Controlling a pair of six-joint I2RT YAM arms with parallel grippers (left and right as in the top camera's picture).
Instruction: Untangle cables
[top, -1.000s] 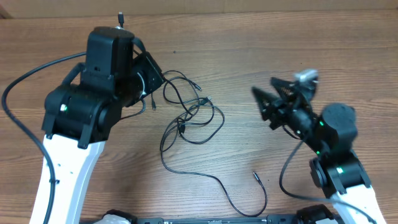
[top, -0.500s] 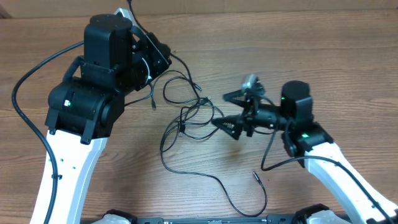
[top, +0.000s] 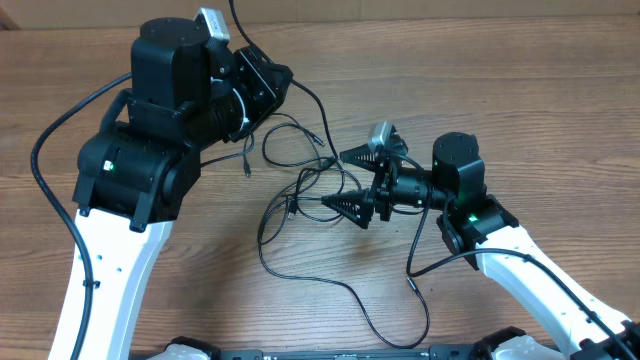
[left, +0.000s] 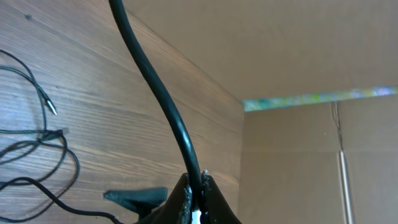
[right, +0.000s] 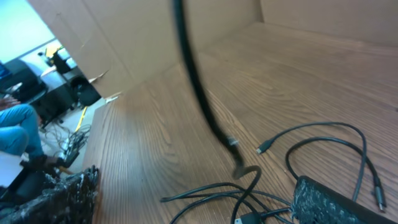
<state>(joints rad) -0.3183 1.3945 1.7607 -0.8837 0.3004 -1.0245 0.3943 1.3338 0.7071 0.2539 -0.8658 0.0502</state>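
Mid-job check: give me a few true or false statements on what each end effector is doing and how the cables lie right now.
1. The left end effector is shut on a black cable. True.
2. The right end effector is clamped on a cord. False: its jaws stand wide open beside the tangle, and nothing is pinched between them.
3. Every cord lies flat on the table. False: the held cable rises off the wood to the left end effector.
4. A loose plug lies on the table, apart from both end effectors. True.
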